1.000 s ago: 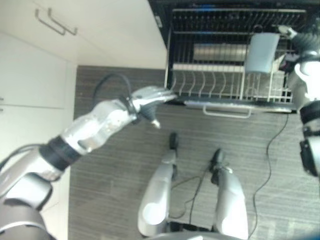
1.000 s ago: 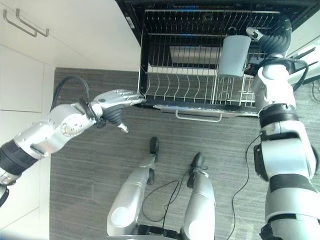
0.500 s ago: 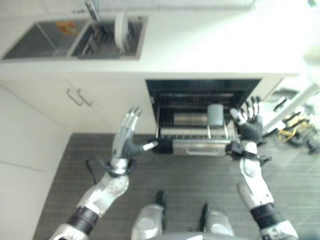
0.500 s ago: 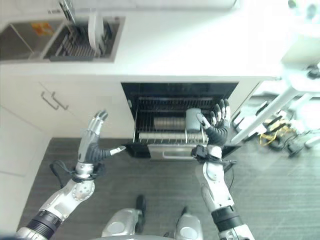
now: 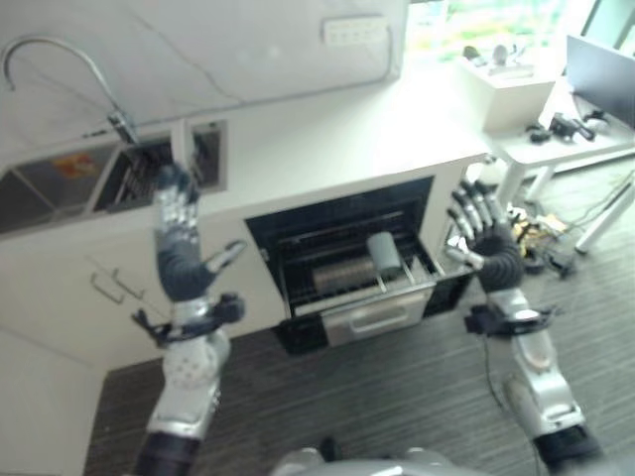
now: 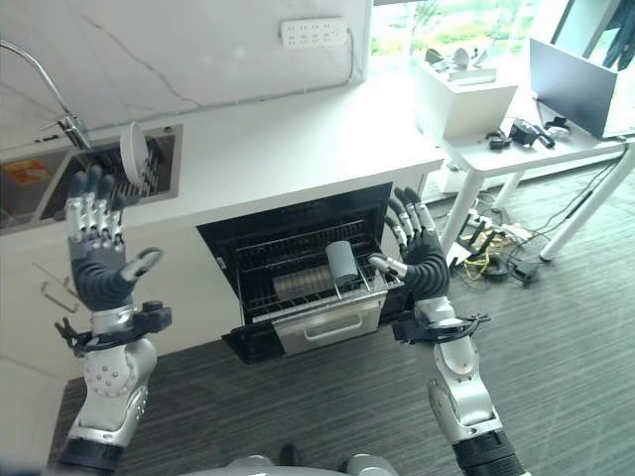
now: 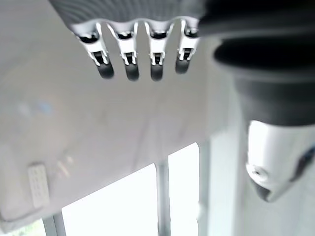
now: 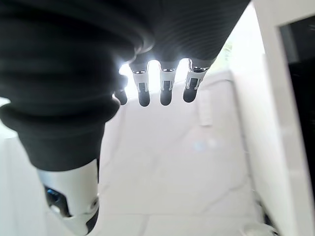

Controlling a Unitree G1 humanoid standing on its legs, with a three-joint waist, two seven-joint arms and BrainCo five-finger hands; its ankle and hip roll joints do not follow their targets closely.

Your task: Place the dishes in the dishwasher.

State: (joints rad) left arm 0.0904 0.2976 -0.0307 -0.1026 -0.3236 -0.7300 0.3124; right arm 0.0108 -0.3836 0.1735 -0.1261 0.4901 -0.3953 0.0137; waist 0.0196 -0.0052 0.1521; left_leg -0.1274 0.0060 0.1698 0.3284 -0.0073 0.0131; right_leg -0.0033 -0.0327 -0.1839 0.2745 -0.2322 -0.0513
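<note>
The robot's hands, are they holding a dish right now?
No, the left hand and right hand are both raised with straight fingers, holding nothing.

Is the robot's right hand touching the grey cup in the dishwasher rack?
Apart. In the right eye view the right hand is raised with straight fingers beside the open dishwasher, and a clear gap separates it from the grey cup.

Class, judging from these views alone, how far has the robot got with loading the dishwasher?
Done: a grey cup stands in the pulled-out rack of the open dishwasher. In hand: nothing; the left hand and right hand are raised, open and empty. Left: a white plate stands in the sink.
</note>
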